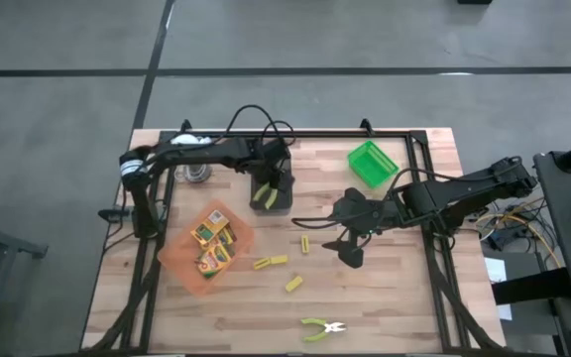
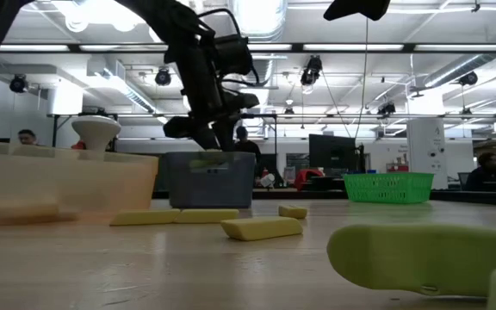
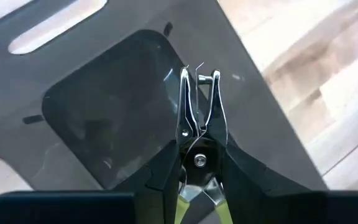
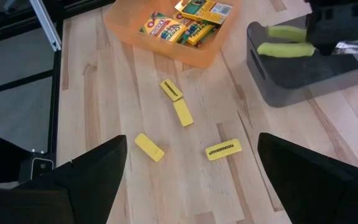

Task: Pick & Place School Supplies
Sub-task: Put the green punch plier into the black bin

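Lime-handled, steel-nosed plier-like tool [image 3: 199,134]: the left gripper [image 1: 266,190] is clenching it by its black middle, the metal nose projecting forward of the jaws and hanging directly over the floor of the dark grey plastic tray [image 1: 276,199]. Four short yellow blocks [image 4: 183,112] are lying loose on the light wooden tabletop [image 1: 385,297], spread just ahead of and between the right gripper's [image 1: 349,243] fingers [image 4: 92,171], which are standing wide apart and grasping nothing. Yellow-green crayon boxes [image 1: 213,243] with dark print are resting inside the translucent orange plastic tray [image 1: 171,260], farther out beyond the blocks from the right jaws. A second lime-handled tool [image 1: 319,327] is lying flat near the table's front edge, well apart from both sets of jaws. A bright green mesh basket [image 1: 372,164] is sitting behind the right gripper. A white-topped metal object [image 1: 195,171] is standing beside the left arm.
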